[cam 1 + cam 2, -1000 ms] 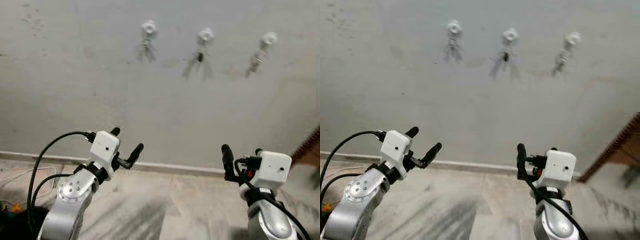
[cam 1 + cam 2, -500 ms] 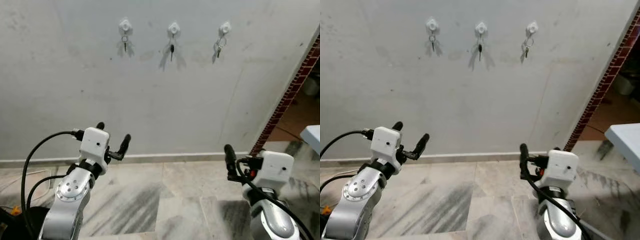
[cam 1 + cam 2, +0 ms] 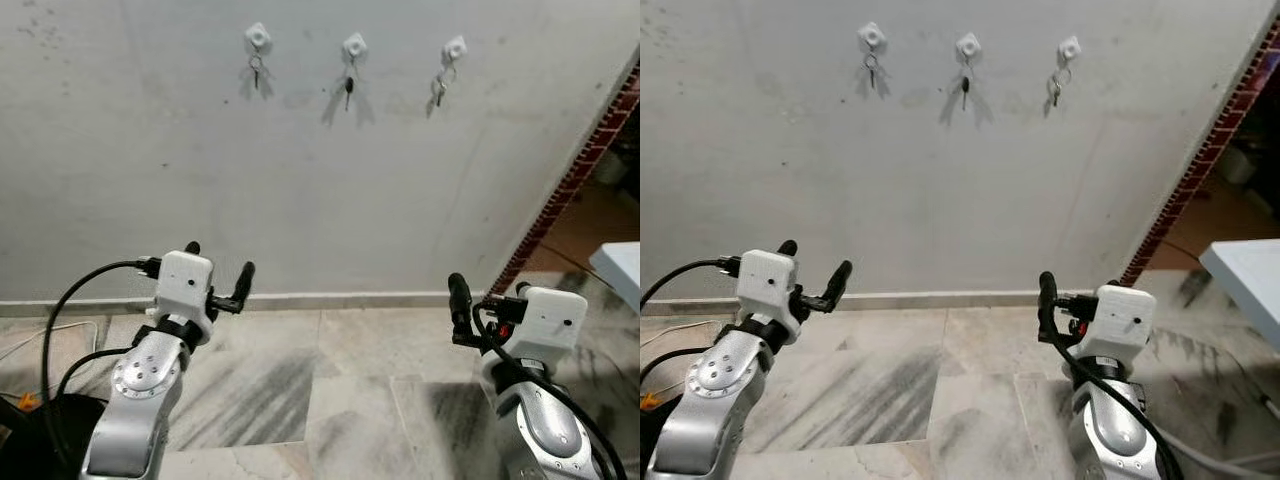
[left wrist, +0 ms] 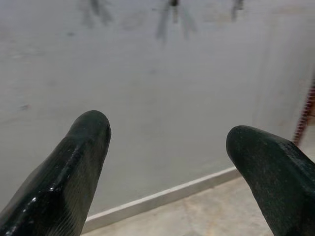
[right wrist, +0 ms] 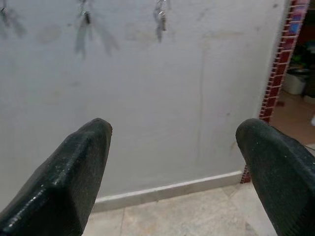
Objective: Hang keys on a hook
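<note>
At top of frame: three hooks on wall, keys hung on each. Both end effectors wide, empty. Keys light, rigid, slippery; grip by ring.

Matt plaster wall, apparently plastic hooks, glossy marble-like floor, brick edge

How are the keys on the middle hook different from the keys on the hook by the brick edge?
The middle keys look dark, with a black part, while the right-hand keys look silvery. The middle keys hang straight down in a thin line; the right-hand keys bunch on a visible ring. Both dangle from small white hooks on the same grey wall, at the same height.
</note>
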Available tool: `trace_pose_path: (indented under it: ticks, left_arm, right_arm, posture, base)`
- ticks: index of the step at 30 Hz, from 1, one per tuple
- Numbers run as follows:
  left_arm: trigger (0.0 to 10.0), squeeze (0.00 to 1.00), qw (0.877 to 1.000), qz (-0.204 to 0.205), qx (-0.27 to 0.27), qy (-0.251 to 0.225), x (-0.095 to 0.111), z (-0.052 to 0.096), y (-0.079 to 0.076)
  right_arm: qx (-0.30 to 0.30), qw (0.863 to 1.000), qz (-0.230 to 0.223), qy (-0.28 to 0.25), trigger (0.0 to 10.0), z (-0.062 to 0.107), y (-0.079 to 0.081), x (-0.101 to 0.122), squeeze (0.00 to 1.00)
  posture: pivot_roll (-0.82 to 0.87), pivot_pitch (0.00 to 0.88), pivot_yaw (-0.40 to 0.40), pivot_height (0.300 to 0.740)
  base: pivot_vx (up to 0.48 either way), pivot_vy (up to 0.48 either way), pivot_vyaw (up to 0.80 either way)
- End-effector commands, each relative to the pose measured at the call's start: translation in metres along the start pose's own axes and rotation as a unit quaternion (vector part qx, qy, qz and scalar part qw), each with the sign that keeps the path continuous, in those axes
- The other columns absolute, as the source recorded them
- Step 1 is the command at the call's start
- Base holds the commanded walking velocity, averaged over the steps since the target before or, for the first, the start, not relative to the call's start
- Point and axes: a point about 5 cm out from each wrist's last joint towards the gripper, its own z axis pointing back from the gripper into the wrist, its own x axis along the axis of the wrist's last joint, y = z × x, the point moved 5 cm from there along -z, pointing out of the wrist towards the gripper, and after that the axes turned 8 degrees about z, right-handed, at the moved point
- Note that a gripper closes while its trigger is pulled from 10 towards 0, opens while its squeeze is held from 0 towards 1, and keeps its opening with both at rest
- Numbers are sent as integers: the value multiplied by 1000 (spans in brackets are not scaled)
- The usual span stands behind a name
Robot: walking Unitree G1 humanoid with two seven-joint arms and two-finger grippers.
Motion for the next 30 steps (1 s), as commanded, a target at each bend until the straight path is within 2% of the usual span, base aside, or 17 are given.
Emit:
trace_pose_path:
  ticks: [1, 10, 25, 30]
  left_arm:
    - [10000, 0, 1000, 2, -11, -2, 1, -3, -4]
    - [10000, 0, 1000, 4, -20, -5, 3, -8, -9]
    - [10000, 0, 999, 12, -37, -5, 3, -16, -12]
    - [10000, 0, 999, 24, -45, -6, 3, -22, -18]
  right_arm:
    - [-4, 1000, 2, 3, 10000, -3, -1, -1, 0]
    - [-1, 1000, 4, 4, 10000, -8, 2, -2, 0]
    - [-4, 1000, 8, -2, 10000, -10, 2, 2, 0]
    - [-9, 1000, 11, -8, 10000, -13, -1, 5, 0]
  posture:
    - [63, 0, -49, 740]
    - [67, 0, -48, 740]
    - [35, 0, -31, 740]
    - [20, 0, -32, 740]
  base:
    - [0, 0, 0]
    - [0, 0, 0]
    - [0, 0, -783]
    - [0, 0, -781]
